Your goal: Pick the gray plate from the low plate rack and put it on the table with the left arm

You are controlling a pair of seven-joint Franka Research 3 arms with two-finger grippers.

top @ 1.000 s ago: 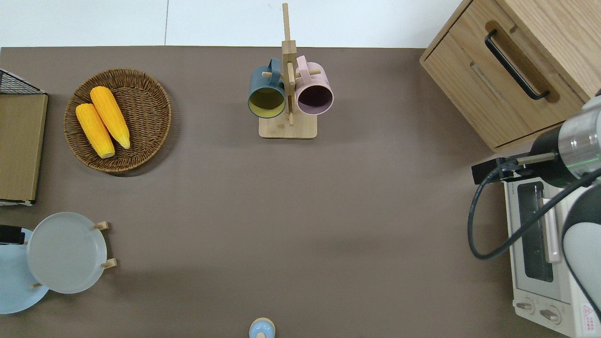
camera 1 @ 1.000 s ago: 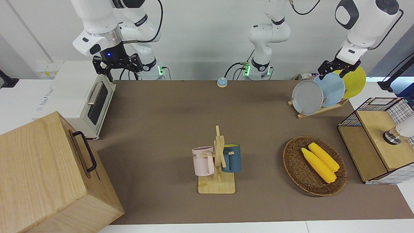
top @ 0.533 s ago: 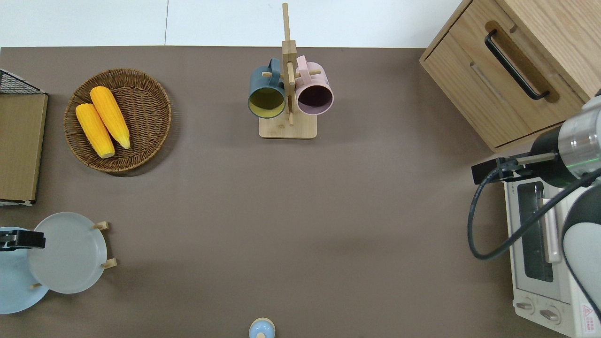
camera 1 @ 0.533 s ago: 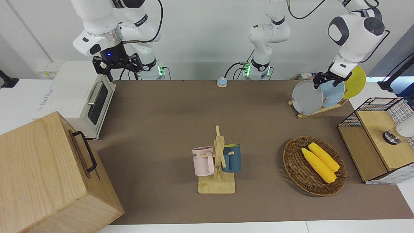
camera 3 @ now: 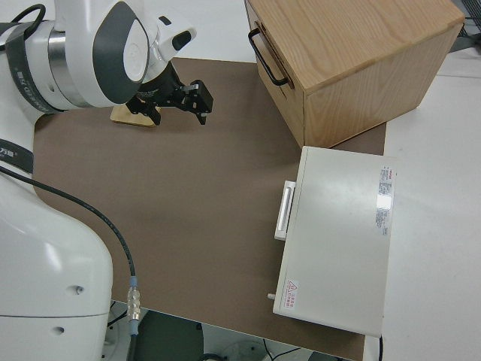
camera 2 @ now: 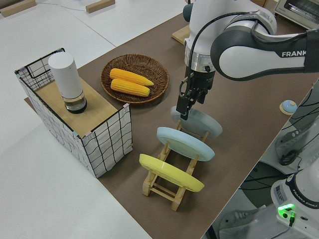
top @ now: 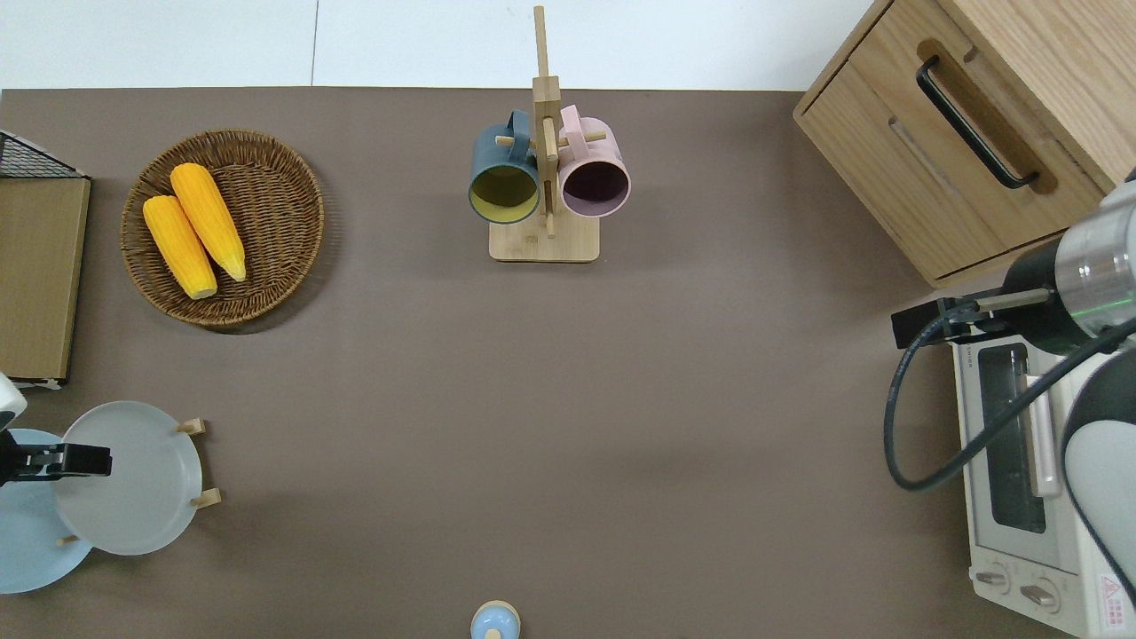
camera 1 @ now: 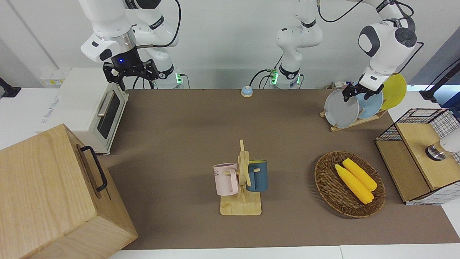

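The gray plate (camera 1: 340,109) (top: 133,486) (camera 2: 204,123) leans in the slot of the low plate rack (camera 1: 356,122) (camera 2: 168,187) that is farthest from the robots, at the left arm's end of the table (camera 1: 179,126). My left gripper (camera 1: 354,94) (top: 73,461) (camera 2: 183,108) hangs open at this plate's upper rim, fingers pointing down; whether they touch the rim I cannot tell. A light-blue plate (camera 1: 373,104) (camera 2: 185,143) and a yellow plate (camera 1: 395,90) (camera 2: 170,173) lean in the slots nearer to the robots. My right gripper (camera 1: 131,71) is open and its arm is parked.
A wicker basket (top: 266,177) with two corn cobs lies farther from the robots than the rack. A wire crate (camera 1: 417,151) with a white cylinder stands at the table's end. A mug stand (top: 543,169) is mid-table; a wooden drawer box (camera 1: 54,194) and toaster oven (camera 1: 90,108) stand at the right arm's end.
My left gripper has come down from over the yellow and light-blue plates to the gray plate's upper rim. The plates and my right arm have not moved.
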